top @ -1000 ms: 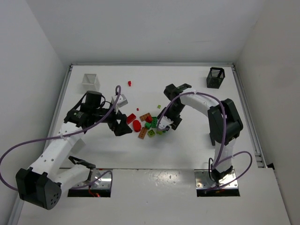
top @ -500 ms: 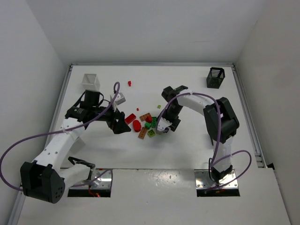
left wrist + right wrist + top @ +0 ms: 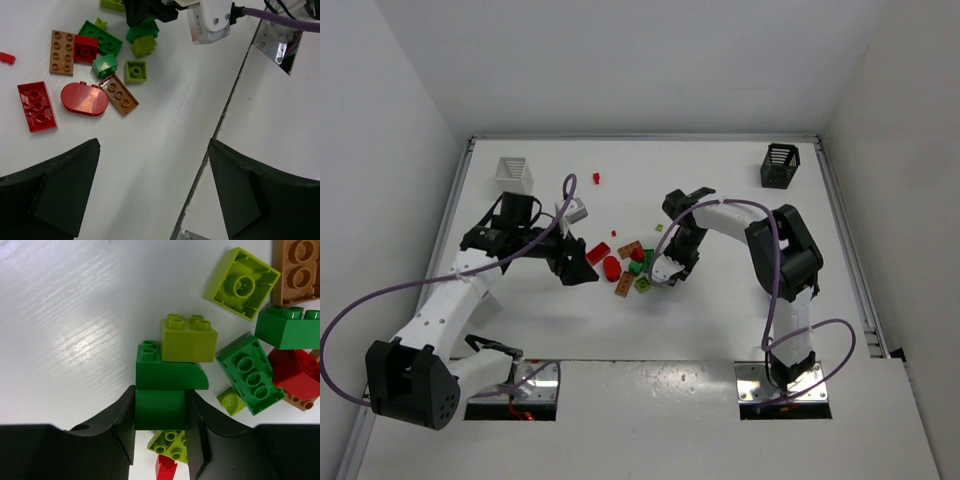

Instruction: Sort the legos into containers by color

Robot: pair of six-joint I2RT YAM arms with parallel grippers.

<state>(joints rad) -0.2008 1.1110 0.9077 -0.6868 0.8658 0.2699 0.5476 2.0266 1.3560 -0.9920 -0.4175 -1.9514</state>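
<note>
**R claw clenched on a dark green brick at the pile's edge**

I'm watching the right gripper (image 3: 160,405) down at the right side of the legos (image 3: 628,262), mid-table. Its 2 fingers (image 3: 125,425) are clenched on a dark green brick (image 3: 170,376), 1 pad on each flank. A yellow-green brick (image 3: 189,340) sits touching that one's far side. Can't tell if the grabbed brick is off the table (image 3: 720,190) or resting on it. More green, red and brown pcs crowd just to its right in the wrist view.

The left gripper (image 3: 582,268) hangs just left of the pile, jaws released wide, nothing between them. From its cam I see a red plate (image 3: 37,106), a red oval piece (image 3: 84,98) and a brown strip (image 3: 119,95) in a row, the oval and the strip touching. A tan plate (image 3: 61,51) lies beyond them.

1 lone red brick (image 3: 596,178) lies well apart, toward the far edge.

Containers: I see at least 3. White basket (image 3: 513,173) is in the far-left corner and black basket (image 3: 779,165) in the far-right corner, both well away from the pile, and another white one is at the left, by the left arm.
</note>
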